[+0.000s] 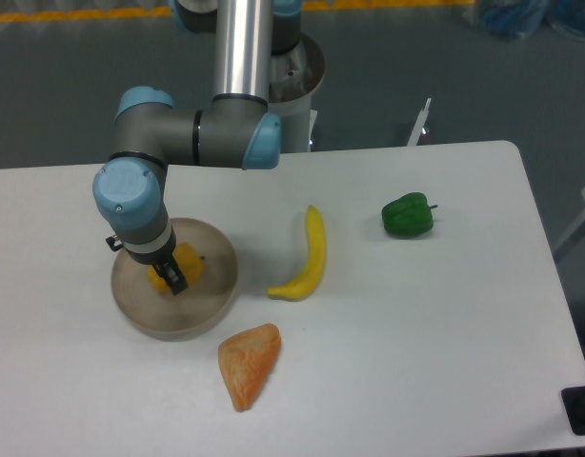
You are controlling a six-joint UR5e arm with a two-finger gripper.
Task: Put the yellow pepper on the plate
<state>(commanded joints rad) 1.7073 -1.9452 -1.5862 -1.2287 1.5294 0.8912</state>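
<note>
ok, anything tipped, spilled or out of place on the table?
Nothing stands out. The two-finger gripper holds the small yellow-orange pepper over the round beige plate; the curved yellow banana, green pepper and orange wedge lie apart, intact.
</note>
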